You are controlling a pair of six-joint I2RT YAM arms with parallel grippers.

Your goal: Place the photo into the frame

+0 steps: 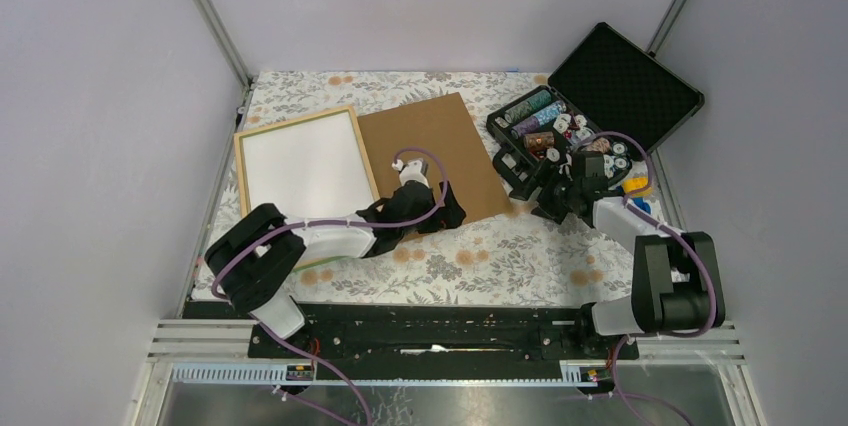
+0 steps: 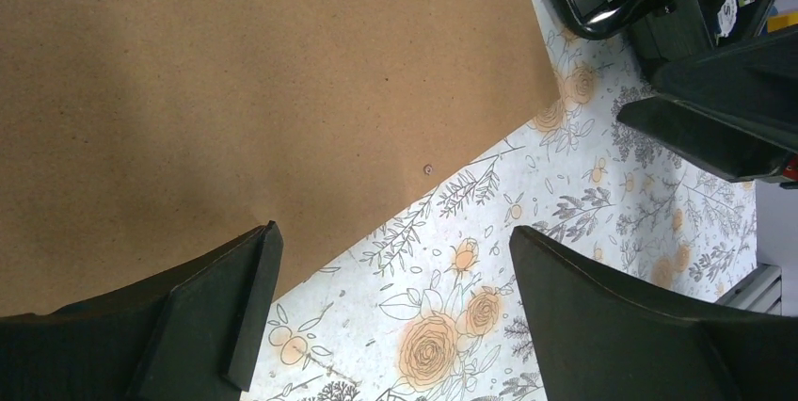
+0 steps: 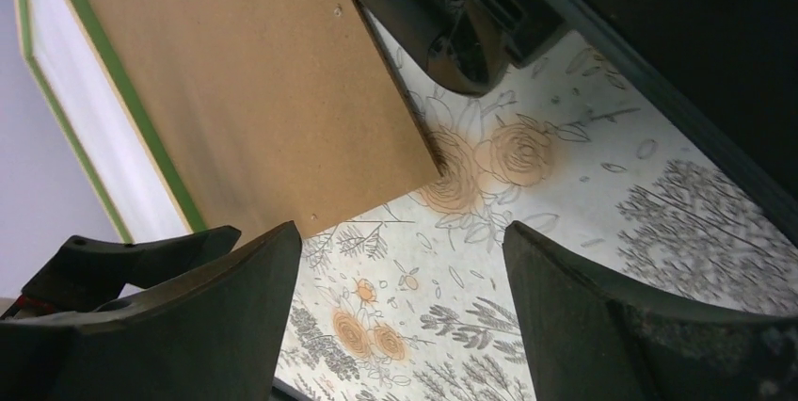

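Left gripper (image 2: 391,250) spread wide and empty, over the near edge of the brown backing panel (image 2: 235,90). Right gripper (image 3: 400,241) also agape, holding nothing, just off the panel's corner. Photo (image 1: 305,161) looks to lie white-back-up inside the frame (image 1: 241,171), table left. Thin paper: light, floppy, creases easily. Pinch a corner only, lightly.

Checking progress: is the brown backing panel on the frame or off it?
Off. The backing panel lies on the cloth beside the frame, not covering it.
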